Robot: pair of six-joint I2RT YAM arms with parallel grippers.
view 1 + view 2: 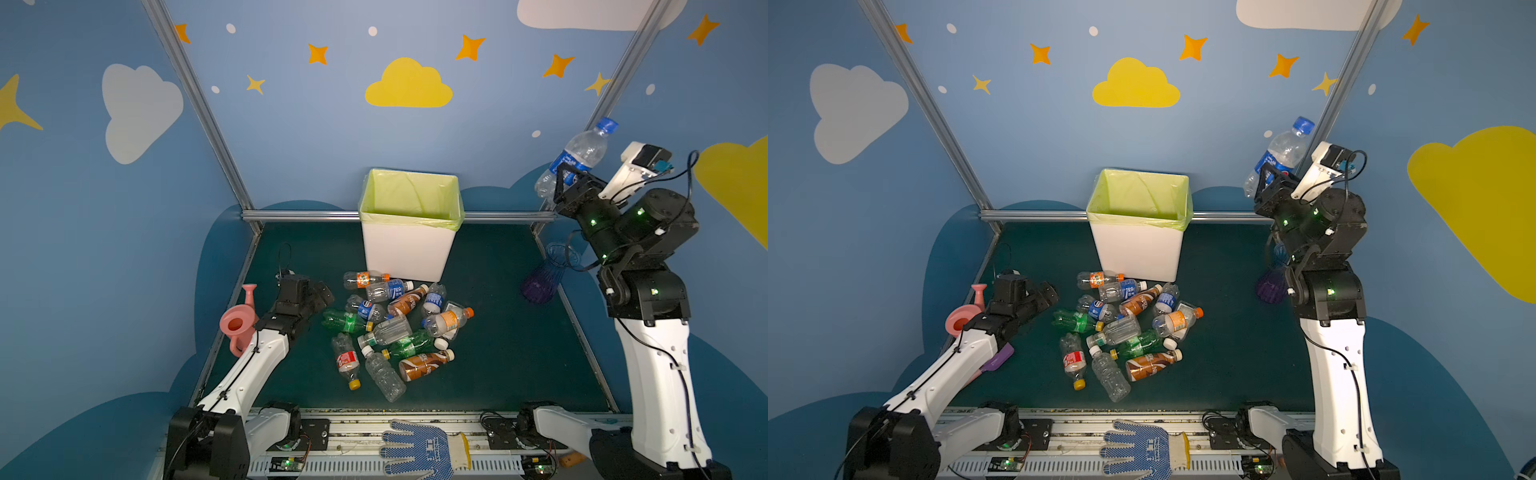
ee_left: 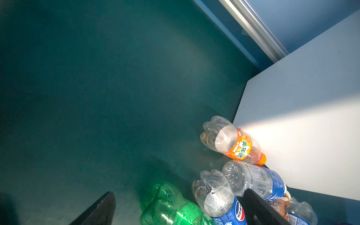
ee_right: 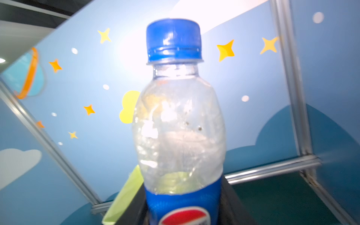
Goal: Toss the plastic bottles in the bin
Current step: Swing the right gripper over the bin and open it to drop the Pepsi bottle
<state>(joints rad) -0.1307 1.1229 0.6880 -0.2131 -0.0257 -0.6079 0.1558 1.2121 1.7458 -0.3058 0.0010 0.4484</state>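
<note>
My right gripper is raised high at the right, beside and above the bin, shut on a clear plastic bottle with a blue label and blue cap. The white bin with its yellow-green bag stands at the back middle. In front of it lies a pile of several plastic bottles. My left gripper is open and low at the pile's left edge, over a green bottle and a blue-labelled one.
A pink watering can stands at the left table edge behind my left arm. A ribbed blue-purple vase lies at the right edge below my right arm. A blue-dotted glove lies on the front rail. Metal frame rails border the mat.
</note>
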